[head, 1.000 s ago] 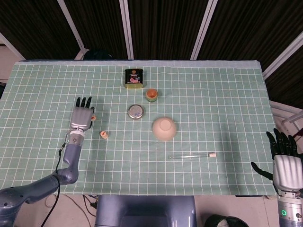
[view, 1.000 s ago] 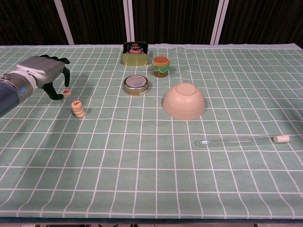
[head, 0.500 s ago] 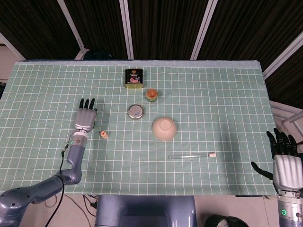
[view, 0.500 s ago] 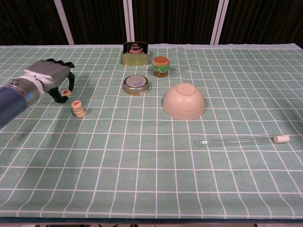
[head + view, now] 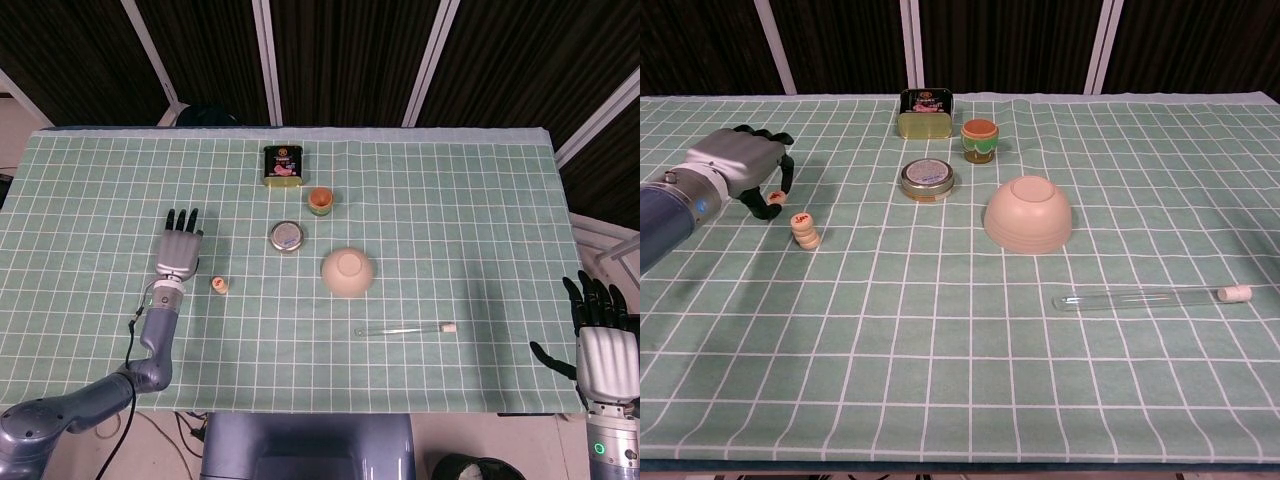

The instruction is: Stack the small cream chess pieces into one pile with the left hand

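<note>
A short pile of small cream chess pieces (image 5: 805,230) with a red mark on top stands on the green checked cloth; in the head view the pile (image 5: 218,285) lies just right of my left hand. My left hand (image 5: 740,165) arches over the cloth to the pile's left, fingers curled down. One more cream piece (image 5: 777,197) sits between its thumb and fingertips, seemingly pinched right at the cloth. In the head view the left hand (image 5: 178,250) hides that piece. My right hand (image 5: 603,345) hangs off the table's near right corner with fingers spread, holding nothing.
A round silver tin (image 5: 927,178), a green cup with an orange lid (image 5: 980,140) and a dark rectangular tin (image 5: 925,110) stand behind the pile. An upturned cream bowl (image 5: 1028,213) sits mid-table, and a glass test tube (image 5: 1150,296) lies to the right.
My left hand came down over the single cream piece and its fingers curled in around it. The pile, the other objects and the right hand stayed put.
</note>
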